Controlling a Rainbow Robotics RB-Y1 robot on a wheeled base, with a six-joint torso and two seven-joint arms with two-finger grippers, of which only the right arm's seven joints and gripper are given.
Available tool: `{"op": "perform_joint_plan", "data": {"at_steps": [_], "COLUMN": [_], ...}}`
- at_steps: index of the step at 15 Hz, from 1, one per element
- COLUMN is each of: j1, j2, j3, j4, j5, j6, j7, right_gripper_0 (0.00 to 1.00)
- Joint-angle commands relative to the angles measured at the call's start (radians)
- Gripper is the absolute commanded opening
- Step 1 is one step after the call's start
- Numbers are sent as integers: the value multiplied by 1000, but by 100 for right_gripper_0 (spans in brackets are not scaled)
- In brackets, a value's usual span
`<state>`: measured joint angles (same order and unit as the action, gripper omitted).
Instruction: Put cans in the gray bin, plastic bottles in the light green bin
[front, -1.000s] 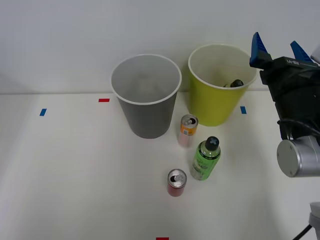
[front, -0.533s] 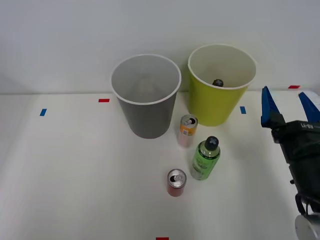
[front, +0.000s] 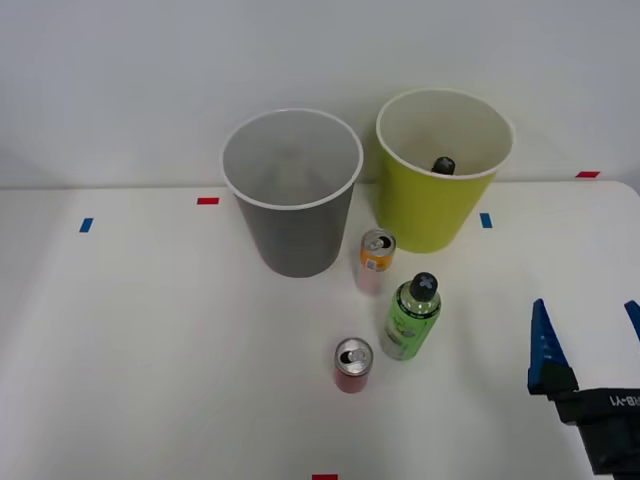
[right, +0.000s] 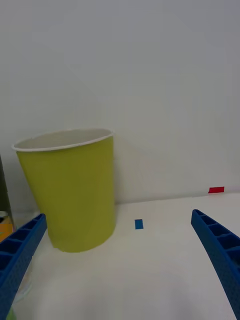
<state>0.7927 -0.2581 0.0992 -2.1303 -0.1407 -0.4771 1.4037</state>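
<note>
While the right gripper (front: 588, 335) sat lower right, fingers wide and empty, a dark-capped bottle (front: 443, 165) lay inside the light green bin (front: 440, 215), upper right.

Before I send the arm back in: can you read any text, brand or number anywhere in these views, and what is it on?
Right gripper housing: small white lettering, upside down, reading "RB-Y1".
Green-labelled bottle: print on the label, too blurred to read.
Orange and pink can: markings on the side, unreadable.
Red can: no legible text.
Gray bin and light green bin: no writing seen.
</note>
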Motion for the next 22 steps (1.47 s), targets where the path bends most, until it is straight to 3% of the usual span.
{"op": "perform_joint_plan", "data": {"at_steps": [1, 3, 7, 12, 22], "j1": [36, 88, 175, 206, 186], "j2": [86, 106, 214, 155, 114], "j3": [25, 28, -9, -58, -75], "j4": [242, 237, 234, 237, 237], "j5": [23, 56, 291, 375, 398], "j6": [-262, -262, -293, -359, -362], "j7": [74, 26, -258, -428, -433], "right_gripper_0": [100, 100, 100, 100, 100]}}
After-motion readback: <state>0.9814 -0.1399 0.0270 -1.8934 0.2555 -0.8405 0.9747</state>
